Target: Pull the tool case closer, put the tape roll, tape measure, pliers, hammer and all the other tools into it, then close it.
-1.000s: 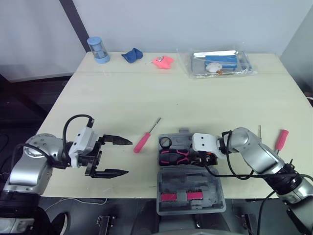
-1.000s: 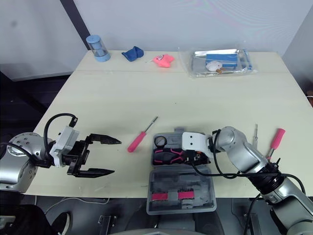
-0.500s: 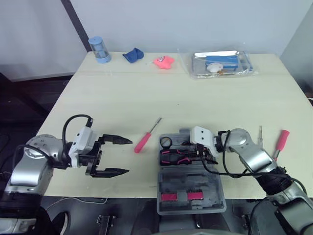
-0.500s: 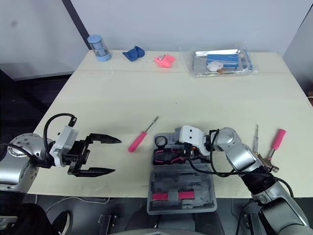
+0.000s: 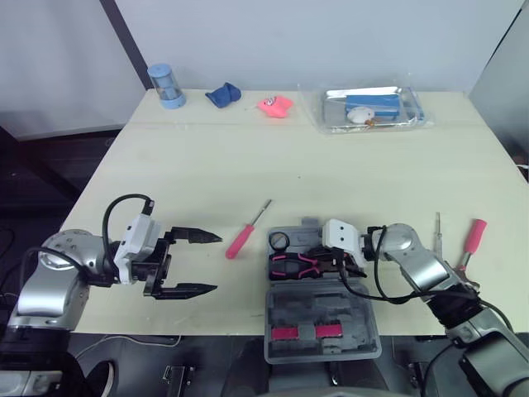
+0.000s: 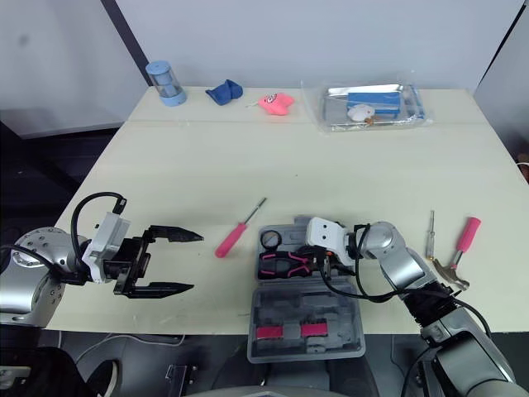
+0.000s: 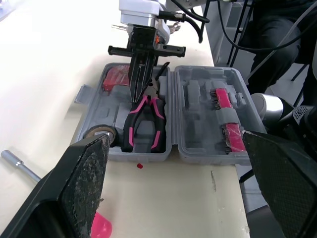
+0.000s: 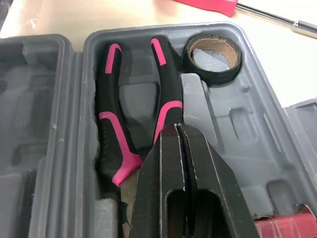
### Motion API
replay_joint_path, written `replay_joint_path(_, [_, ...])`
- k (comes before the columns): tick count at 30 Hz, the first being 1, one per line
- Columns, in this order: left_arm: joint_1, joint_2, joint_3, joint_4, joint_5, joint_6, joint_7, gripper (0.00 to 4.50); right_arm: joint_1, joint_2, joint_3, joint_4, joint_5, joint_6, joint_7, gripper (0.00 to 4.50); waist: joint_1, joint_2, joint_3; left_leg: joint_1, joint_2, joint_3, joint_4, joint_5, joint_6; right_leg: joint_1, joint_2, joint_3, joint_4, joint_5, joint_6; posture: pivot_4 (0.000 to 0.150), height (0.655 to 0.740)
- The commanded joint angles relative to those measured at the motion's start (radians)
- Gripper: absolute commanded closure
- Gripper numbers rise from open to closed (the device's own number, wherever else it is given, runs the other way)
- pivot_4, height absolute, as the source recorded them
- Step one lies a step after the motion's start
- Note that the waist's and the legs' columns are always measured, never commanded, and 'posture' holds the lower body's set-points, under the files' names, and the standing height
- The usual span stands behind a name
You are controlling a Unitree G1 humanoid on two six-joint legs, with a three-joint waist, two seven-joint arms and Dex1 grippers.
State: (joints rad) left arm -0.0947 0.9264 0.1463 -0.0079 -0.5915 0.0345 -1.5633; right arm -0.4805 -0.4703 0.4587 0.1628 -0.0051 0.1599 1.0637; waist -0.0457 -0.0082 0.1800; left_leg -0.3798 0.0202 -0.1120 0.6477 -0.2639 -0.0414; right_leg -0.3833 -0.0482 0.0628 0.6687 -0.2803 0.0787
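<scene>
So the R gripper (image 8: 177,130) is pinched shut w/ nothing in it, tips on the pliers (image 8: 166,99) in the tool case (image 5: 323,313). Same spot as a sec ago, but the elbow's lower. Tape roll (image 8: 190,60) is slotted beside them. Case sits at the table (image 5: 248,165) front edge. L gripper (image 5: 216,265) is wide open, empty, near the pink screwdriver (image 5: 240,241).

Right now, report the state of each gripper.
Left gripper: open, empty.
Right gripper: closed, empty, over the pliers in the case.

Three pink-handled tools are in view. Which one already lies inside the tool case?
The pliers, seated in the tool case; the screwdriver and the right-hand pink tool lie on the table.
</scene>
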Motion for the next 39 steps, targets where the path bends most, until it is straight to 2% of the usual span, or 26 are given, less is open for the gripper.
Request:
replay_joint_path(1, [0.004,-0.002,0.023,-0.015,-0.012,-0.002,-0.017,0.00,0.041,-0.017,0.087,0.151,-0.107,-0.007,0.004,4.45,0.000,-0.002,-0.002,0.002,0.000,0.000,0.000,0.000,0.000,0.002,0.000,0.000,0.000,0.000,0.000,0.150,0.7400])
replay_joint_path(8, [0.006,-0.009,0.025,-0.027,-0.014,0.017,-0.002,0.00,0.026,-0.006,0.117,0.268,-0.166,-0.058,-0.007,4.45,0.001,-0.007,-0.020,0.010,0.000,0.000,-0.001,0.000,0.000,0.008,0.000,0.000,0.000,0.000,0.000,0.150,0.7400])
replay_joint_path(13, [0.014,-0.020,0.025,-0.033,-0.012,0.020,0.009,0.00,0.024,-0.010,0.111,0.282,-0.174,-0.088,-0.019,4.45,0.001,-0.006,-0.028,0.021,0.000,0.001,-0.006,0.000,0.000,0.019,0.000,0.001,-0.004,-0.001,0.000,0.150,0.7400])
replay_joint_path(18, [0.030,-0.041,0.028,-0.038,-0.009,0.026,0.037,0.00,0.061,0.013,-0.011,0.119,-0.030,-0.090,-0.017,4.45,0.007,-0.007,-0.030,0.020,0.000,0.000,-0.006,0.000,0.000,0.019,0.000,0.001,-0.006,-0.001,0.000,0.150,0.7400])
replay_joint_path(20, [0.037,-0.050,0.027,-0.035,0.009,0.010,0.051,0.00,0.085,0.010,-0.049,0.048,0.016,-0.089,-0.009,4.45,0.006,-0.003,-0.027,0.018,0.000,0.000,-0.006,0.000,0.000,0.018,0.000,0.000,-0.007,-0.001,0.000,0.150,0.7400])
replay_joint_path(24, [0.055,-0.060,0.024,-0.037,0.025,0.001,0.065,0.00,0.128,0.003,-0.116,-0.065,0.086,-0.063,-0.007,4.45,0.004,0.000,-0.025,0.008,0.000,0.000,-0.008,0.000,0.000,0.007,0.000,0.001,-0.005,-0.001,-0.001,0.150,0.7400])
replay_joint_path(28, [0.094,-0.076,0.016,-0.028,0.060,-0.024,0.086,0.00,0.230,-0.073,-0.257,-0.223,0.219,-0.048,0.015,4.45,0.002,0.006,-0.019,0.003,0.000,0.000,-0.007,0.000,0.000,0.003,0.000,0.001,-0.005,-0.001,-0.001,0.150,0.7400])
replay_joint_path(31, [0.113,-0.081,0.018,-0.021,0.071,-0.031,0.097,0.00,0.308,-0.123,-0.338,-0.269,0.282,-0.050,0.025,4.45,0.005,0.006,-0.018,0.001,0.000,0.000,-0.006,0.000,0.000,0.002,-0.001,0.001,-0.006,0.000,-0.001,0.150,0.7400])
replay_joint_path(35, [0.128,-0.114,0.054,0.019,0.064,-0.026,0.154,0.00,0.419,-0.148,-0.477,-0.271,0.350,-0.095,0.003,4.45,0.004,0.005,-0.017,0.001,0.000,-0.001,-0.006,0.000,0.000,0.002,0.000,0.000,-0.005,-0.001,-0.001,0.150,0.7400])
replay_joint_path(39, [0.179,-0.163,0.166,0.103,0.035,-0.030,0.242,0.00,0.559,-0.148,-0.720,-0.219,0.453,-0.140,-0.048,4.45,0.004,0.005,-0.016,0.001,0.000,0.000,-0.006,0.000,0.000,0.002,-0.001,0.000,-0.006,-0.001,-0.001,0.150,0.7400])
